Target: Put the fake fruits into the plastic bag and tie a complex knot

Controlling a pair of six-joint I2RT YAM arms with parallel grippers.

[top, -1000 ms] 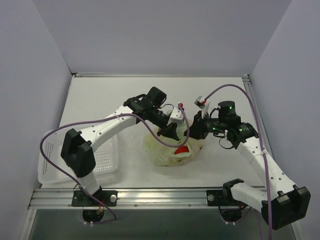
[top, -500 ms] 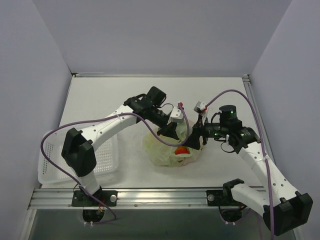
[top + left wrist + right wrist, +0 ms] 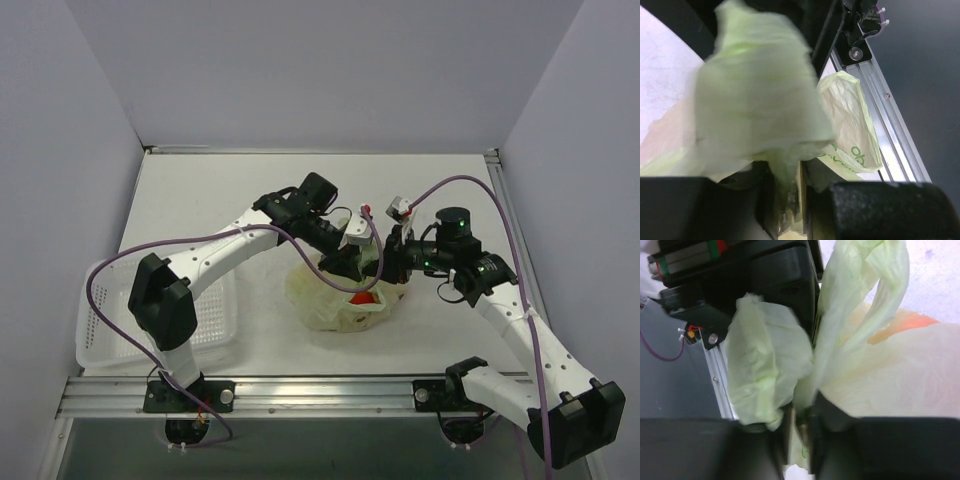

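**Green film between both hands above the bag**

Pale green film is running down between the fingers of my left hand (image 3: 787,197), which is loosening around a bunched fold of the plastic bag (image 3: 330,305); the wrist camera is showing the crumpled sheet ballooning just above the grip. My right hand (image 3: 800,435) is clenching on the bag, nipping a gathered piece of film, and a twisted strand of the neck (image 3: 860,285) is rising beside it. From overhead, both hands are meeting close together over the top of the bag, facing each other. Below them the bag is sitting on the worktop (image 3: 200,200) near its middle, bulging, with the fake fruits (image 3: 368,298) showing through as a red-orange patch on its right side. Well to the left, a white perforated basket (image 3: 215,325) is resting at the near edge of the worktop.
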